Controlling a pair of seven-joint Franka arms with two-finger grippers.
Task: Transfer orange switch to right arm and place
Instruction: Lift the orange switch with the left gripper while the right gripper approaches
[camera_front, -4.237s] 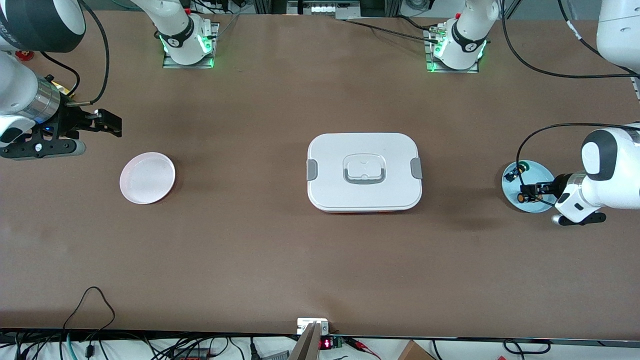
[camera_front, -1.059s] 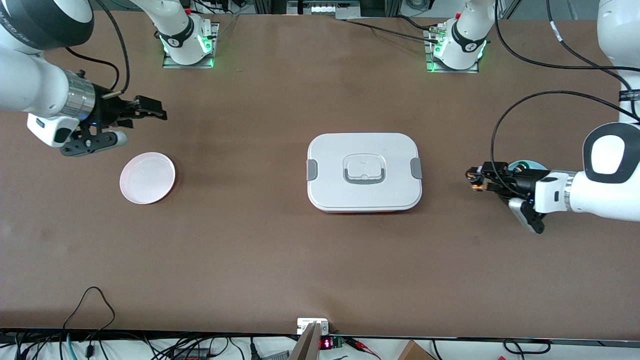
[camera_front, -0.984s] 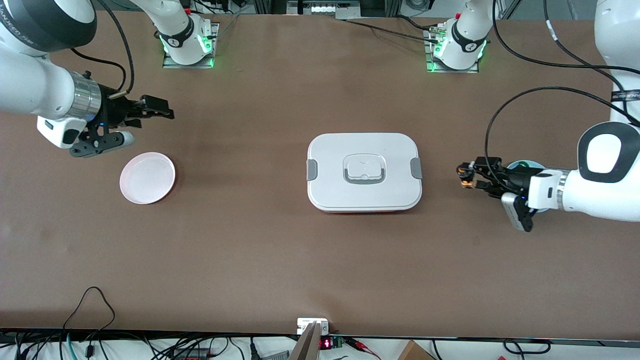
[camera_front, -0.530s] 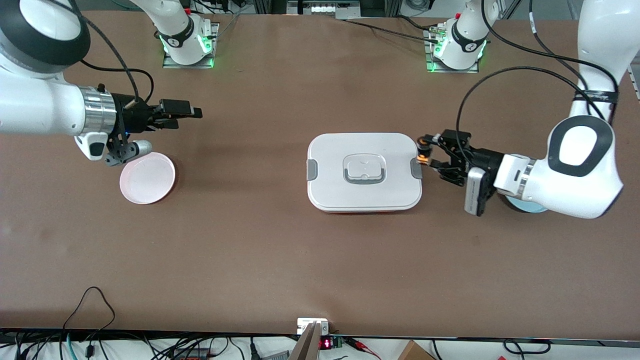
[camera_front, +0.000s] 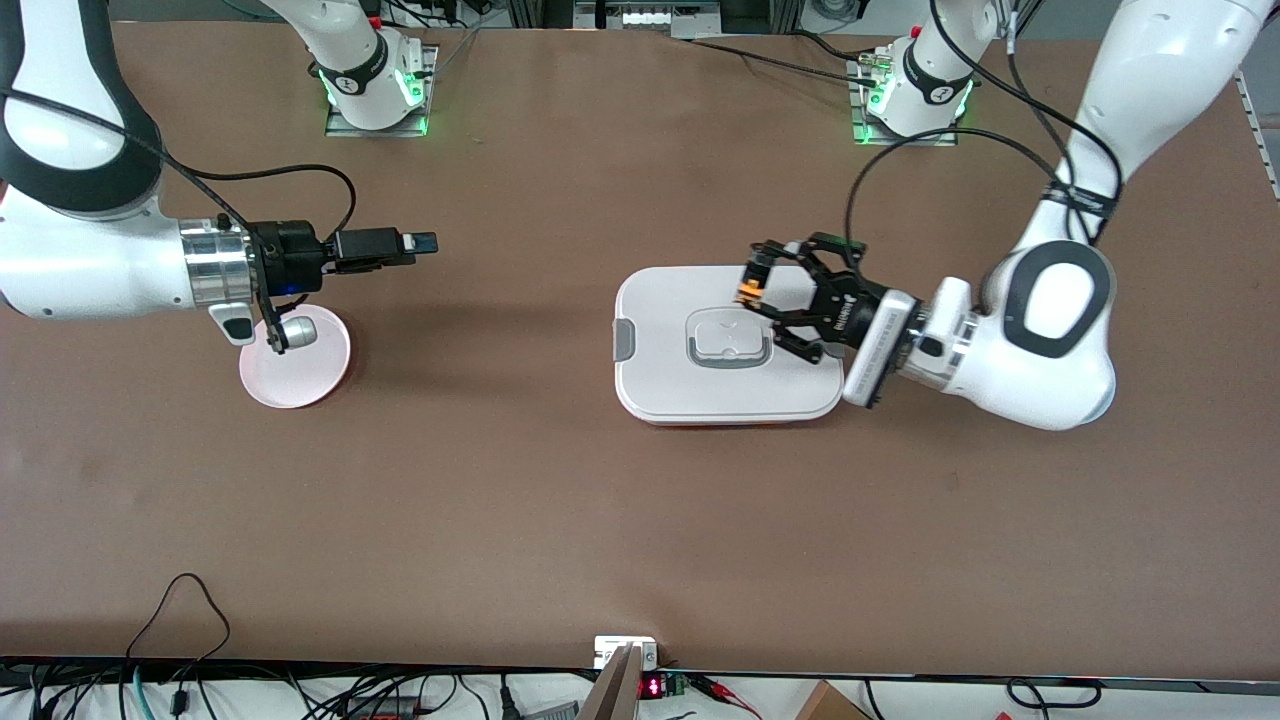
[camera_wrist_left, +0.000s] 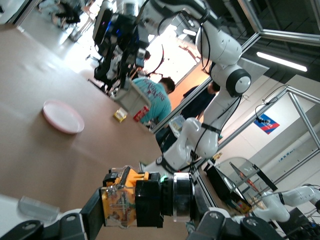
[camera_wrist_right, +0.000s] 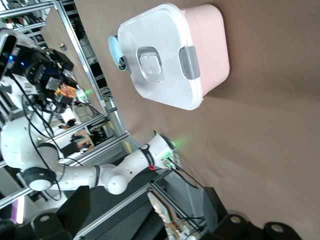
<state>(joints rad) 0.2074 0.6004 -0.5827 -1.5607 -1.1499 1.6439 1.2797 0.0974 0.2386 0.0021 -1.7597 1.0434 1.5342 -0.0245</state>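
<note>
The orange switch (camera_front: 747, 289) hangs in the air above the white lid of the box (camera_front: 650, 300), near the lid's edge toward the robots' bases. My left gripper (camera_front: 756, 278) is shut on it. In the left wrist view the switch (camera_wrist_left: 142, 202) sits crosswise between the two fingers (camera_wrist_left: 92, 220), amber block and black body showing. My right gripper (camera_front: 421, 242) is open and holds nothing. It hovers over bare table beside the pink plate (camera_front: 300, 375) and points toward the box. The right wrist view shows the held switch (camera_wrist_right: 64, 90) in the distance.
The box has a pink body under its white lid (camera_wrist_right: 160, 55) and grey clips at both ends. A blue plate (camera_wrist_right: 115, 47) lies past it toward the left arm's end. Cables run along the table edge nearest the front camera.
My left arm has carried the switch from beside the box's clip to above the lid. My right gripper has moved farther toward the box, its wrist now over the pink plate.
</note>
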